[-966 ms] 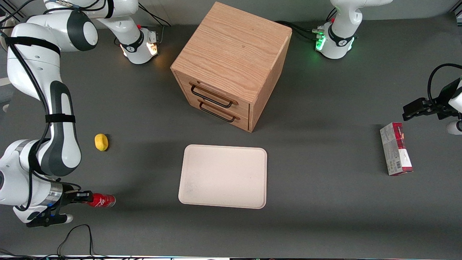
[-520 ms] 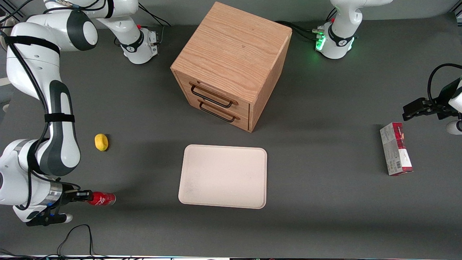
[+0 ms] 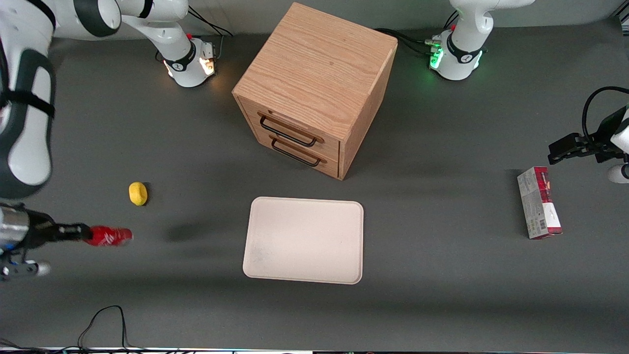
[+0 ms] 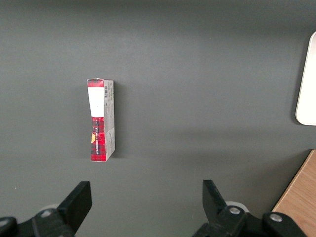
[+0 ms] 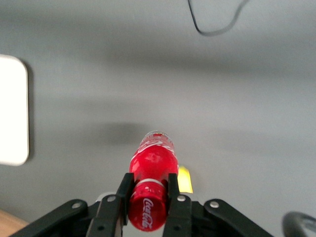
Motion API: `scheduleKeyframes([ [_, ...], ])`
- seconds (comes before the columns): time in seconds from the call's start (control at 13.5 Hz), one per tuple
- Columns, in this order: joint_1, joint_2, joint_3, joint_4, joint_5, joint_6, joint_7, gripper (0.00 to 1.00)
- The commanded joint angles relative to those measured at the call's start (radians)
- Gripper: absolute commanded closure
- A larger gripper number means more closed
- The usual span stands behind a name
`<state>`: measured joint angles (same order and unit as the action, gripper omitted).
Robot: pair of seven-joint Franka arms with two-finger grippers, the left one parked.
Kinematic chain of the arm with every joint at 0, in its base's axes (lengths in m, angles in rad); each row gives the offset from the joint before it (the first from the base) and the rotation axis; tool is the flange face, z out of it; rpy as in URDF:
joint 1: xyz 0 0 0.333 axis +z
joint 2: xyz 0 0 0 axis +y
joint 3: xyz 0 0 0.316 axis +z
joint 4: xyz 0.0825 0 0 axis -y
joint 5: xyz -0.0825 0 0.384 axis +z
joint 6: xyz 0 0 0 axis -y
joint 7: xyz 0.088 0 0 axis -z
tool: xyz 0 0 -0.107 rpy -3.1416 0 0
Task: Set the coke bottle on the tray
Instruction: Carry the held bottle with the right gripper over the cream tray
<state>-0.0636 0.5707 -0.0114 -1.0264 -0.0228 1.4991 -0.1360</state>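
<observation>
My right gripper [image 3: 81, 232] is shut on the cap end of the small red coke bottle [image 3: 107, 236] and holds it upright, lifted above the table near the working arm's end. In the right wrist view the two black fingers [image 5: 124, 190] clamp the bottle [image 5: 152, 165] just under its red cap, clear base pointing away. The cream tray [image 3: 304, 239] lies flat in front of the drawer cabinet, well apart from the bottle; its rounded edge also shows in the right wrist view [image 5: 12, 111].
A wooden two-drawer cabinet [image 3: 314, 86] stands farther from the camera than the tray. A small yellow object [image 3: 138, 193] lies on the table near the bottle. A red-and-grey carton [image 3: 539, 202] lies toward the parked arm's end. A black cable [image 3: 103, 322] loops at the near edge.
The gripper has lifted the bottle off the table and carried it up and away from the front camera, slightly farther from the tray; the arm has swung upward.
</observation>
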Motion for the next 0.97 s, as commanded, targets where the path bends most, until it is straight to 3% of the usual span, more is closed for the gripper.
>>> scheduleKeyframes([
  [0.0,0.010,-0.330,-0.004,-0.391,-0.032,0.064,-0.013,1.00],
  [0.15,0.010,-0.556,-0.002,-0.690,-0.034,0.189,-0.014,1.00],
  [0.3,0.010,-0.672,-0.004,-0.843,-0.034,0.245,-0.016,1.00],
  [0.59,0.022,-0.631,0.008,-0.796,-0.031,0.240,0.027,1.00],
  [0.89,0.146,-0.433,0.008,-0.562,-0.028,0.175,0.209,1.00],
])
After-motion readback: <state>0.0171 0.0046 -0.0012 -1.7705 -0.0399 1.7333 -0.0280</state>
